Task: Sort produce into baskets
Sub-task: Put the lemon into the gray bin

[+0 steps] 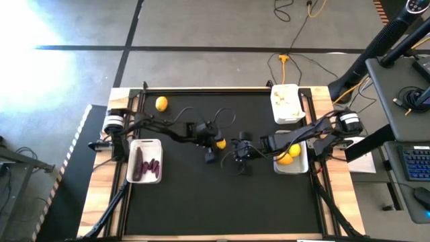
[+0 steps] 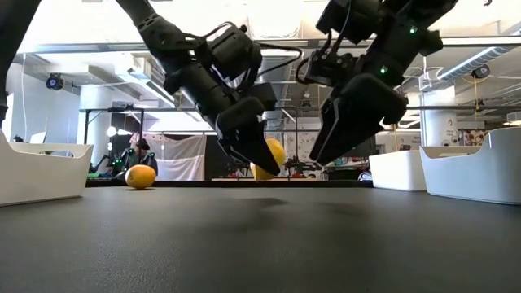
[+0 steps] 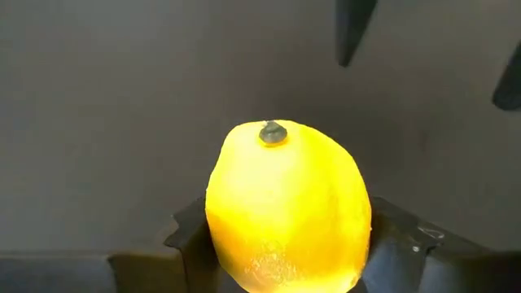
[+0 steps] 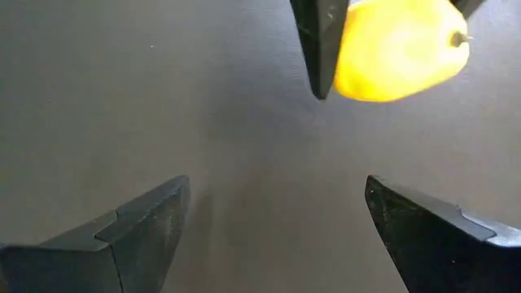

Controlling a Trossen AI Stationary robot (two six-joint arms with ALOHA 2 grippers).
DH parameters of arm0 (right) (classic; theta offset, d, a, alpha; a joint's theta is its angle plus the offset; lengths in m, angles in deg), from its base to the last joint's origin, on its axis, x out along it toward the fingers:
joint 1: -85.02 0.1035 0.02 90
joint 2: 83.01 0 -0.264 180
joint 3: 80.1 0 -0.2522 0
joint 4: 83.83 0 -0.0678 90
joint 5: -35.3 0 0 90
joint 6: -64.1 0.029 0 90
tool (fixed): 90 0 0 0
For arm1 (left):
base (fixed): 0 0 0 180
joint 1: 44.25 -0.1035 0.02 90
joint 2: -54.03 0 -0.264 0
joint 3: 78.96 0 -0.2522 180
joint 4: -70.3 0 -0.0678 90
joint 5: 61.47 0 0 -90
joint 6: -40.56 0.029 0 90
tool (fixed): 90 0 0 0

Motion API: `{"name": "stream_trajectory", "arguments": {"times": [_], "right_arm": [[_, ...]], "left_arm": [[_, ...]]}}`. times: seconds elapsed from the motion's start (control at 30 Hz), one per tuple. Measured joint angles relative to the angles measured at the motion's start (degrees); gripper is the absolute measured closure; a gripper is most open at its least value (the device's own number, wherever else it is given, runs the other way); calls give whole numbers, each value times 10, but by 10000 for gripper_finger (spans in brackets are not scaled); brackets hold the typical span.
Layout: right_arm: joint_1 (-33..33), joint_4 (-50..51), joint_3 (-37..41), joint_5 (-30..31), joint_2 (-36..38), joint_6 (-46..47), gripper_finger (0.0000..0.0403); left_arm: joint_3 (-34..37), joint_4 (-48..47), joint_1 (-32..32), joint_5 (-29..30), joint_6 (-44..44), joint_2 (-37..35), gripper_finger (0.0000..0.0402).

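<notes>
A yellow lemon (image 3: 285, 207) sits between the fingers of my left gripper (image 2: 264, 160), near the middle of the black table. In the high view this lemon (image 1: 220, 142) is just left of my right gripper (image 1: 240, 160). My right gripper (image 4: 277, 216) stands open with nothing between its fingers, and slants down toward the table. A second lemon (image 1: 161, 103) lies loose at the far left. Of the white baskets, one (image 1: 158, 144) on the left holds dark purple pieces, one (image 1: 285, 89) at the far right holds whitish garlic, and one (image 1: 302, 165) on the right holds lemons. My left gripper pinches the lemon by its two opposite sides (image 3: 218, 224) between its two fingers (image 3: 189, 236). The fingers slant down, coming from the table's left. The lemon's stem end (image 3: 273, 133) points away from the wrist. The lemon hangs a little above the table.
The table's wooden rim (image 1: 101, 168) runs around the black mat. Cables (image 1: 289, 64) lie on the floor beyond the far edge. A desk with a keyboard (image 1: 416, 165) stands off to the right. Bare mat lies toward the near edge (image 1: 222, 208).
</notes>
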State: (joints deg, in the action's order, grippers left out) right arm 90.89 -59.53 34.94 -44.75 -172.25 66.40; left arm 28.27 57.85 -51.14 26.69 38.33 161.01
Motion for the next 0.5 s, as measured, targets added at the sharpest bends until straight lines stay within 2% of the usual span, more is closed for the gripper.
{"name": "stream_trajectory", "arguments": {"times": [0.37,0.5], "right_arm": [[-26,-47,0,7,-20,-26,39],[-42,-65,0,6,-25,-52,39]], "left_arm": [[14,47,12,-22,-5,24,112],[17,41,12,-22,-12,19,98]]}}
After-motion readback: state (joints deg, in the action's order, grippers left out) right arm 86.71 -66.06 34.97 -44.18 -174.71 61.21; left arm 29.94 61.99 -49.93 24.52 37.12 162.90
